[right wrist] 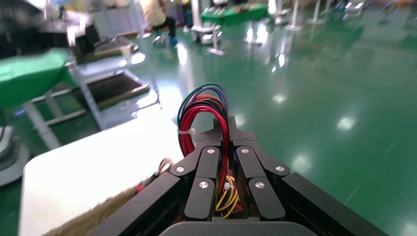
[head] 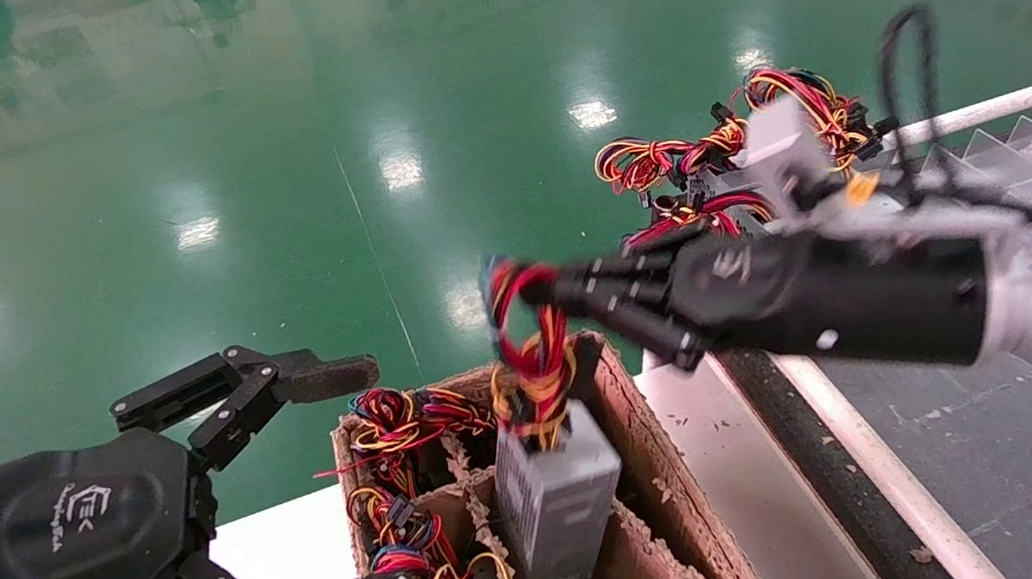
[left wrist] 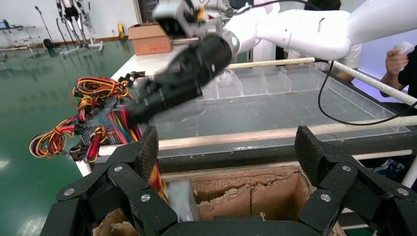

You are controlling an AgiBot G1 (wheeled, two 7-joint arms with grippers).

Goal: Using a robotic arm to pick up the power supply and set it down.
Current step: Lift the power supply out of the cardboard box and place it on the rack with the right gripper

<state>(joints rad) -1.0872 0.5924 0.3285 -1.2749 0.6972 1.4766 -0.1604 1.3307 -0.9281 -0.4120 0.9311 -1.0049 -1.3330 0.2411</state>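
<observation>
- Right gripper (head: pixel 542 291), the black linkage-fingered pincer of the robotic arm reaching in from the right of the head view, is clenched on the loop of red, yellow and blue wires (head: pixel 522 329), not on the metal body; the right wrist view shows the red loop (right wrist: pixel 204 123) pinched between the closed fingers (right wrist: pixel 246 162).
- Small grey metal rectangular power supply (head: pixel 557 496) hangs from those wires at lower centre of the head view, tilted, its lower end still inside a compartment of the brown cardboard carton with dividers (head: pixel 673 469).
- Risk: the whole weight seems to hang on the wire bundle, so the wires could slip through the fingers and the box fall back into the carton.
- Risk: hanging at a tilt, the box may swing or catch a corner on the ragged divider or the carton wall as it lifts.
- Risk: neighbouring wire bundles (head: pixel 398 422) in the compartments to its left lie close and could tangle and be dragged out.
- Left gripper (head: pixel 342 486), at lower left of the head view, stands spread wide and empty beside the carton; a swinging box could strike it.
</observation>
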